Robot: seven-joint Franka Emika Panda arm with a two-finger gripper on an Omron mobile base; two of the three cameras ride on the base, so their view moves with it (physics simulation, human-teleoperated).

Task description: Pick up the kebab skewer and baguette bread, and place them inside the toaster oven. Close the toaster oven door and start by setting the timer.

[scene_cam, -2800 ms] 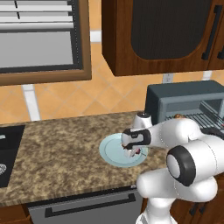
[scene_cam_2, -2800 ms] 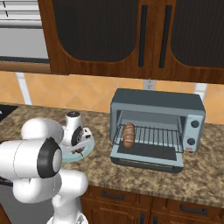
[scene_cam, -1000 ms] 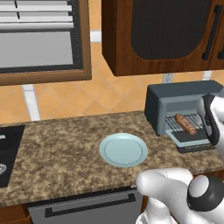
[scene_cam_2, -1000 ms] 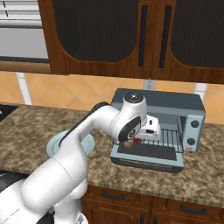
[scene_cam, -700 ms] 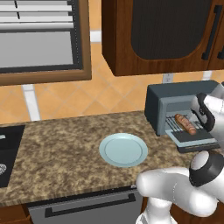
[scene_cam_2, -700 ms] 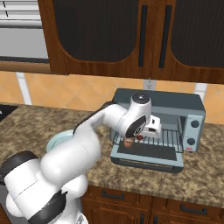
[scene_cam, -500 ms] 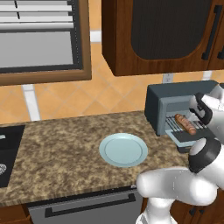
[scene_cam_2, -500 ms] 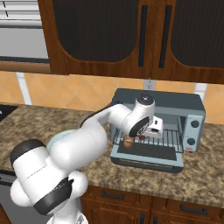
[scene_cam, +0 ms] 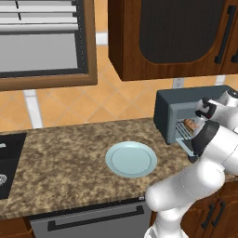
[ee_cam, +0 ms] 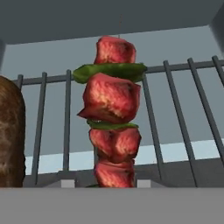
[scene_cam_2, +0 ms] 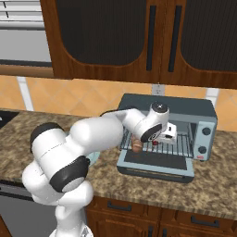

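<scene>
The kebab skewer (ee_cam: 113, 113), red meat chunks with green slices between, stands close before the hand camera over the wire rack (ee_cam: 175, 109). My gripper (scene_cam_2: 159, 140) is shut on the kebab skewer, reaching into the mouth of the slate-blue toaster oven (scene_cam_2: 166, 104). The baguette bread (scene_cam_2: 137, 146) lies on the rack's left side, also seen as baguette bread (ee_cam: 11, 131) and baguette bread (scene_cam: 189, 123). The toaster oven door (scene_cam_2: 155, 166) hangs open, folded down flat onto the counter. The fingertips themselves are hidden.
The pale blue plate (scene_cam: 131, 159) sits bare on the speckled counter, left of the toaster oven (scene_cam: 167, 109). Dark wooden wall cabinets (scene_cam_2: 139, 37) hang above. The oven's knobs (scene_cam_2: 204, 132) are on its right panel. A black cooktop (scene_cam: 7, 158) is far left.
The arm has carried the skewer off the plate to the oven. Over the last second the hand has pushed further right and deeper into the oven opening.
</scene>
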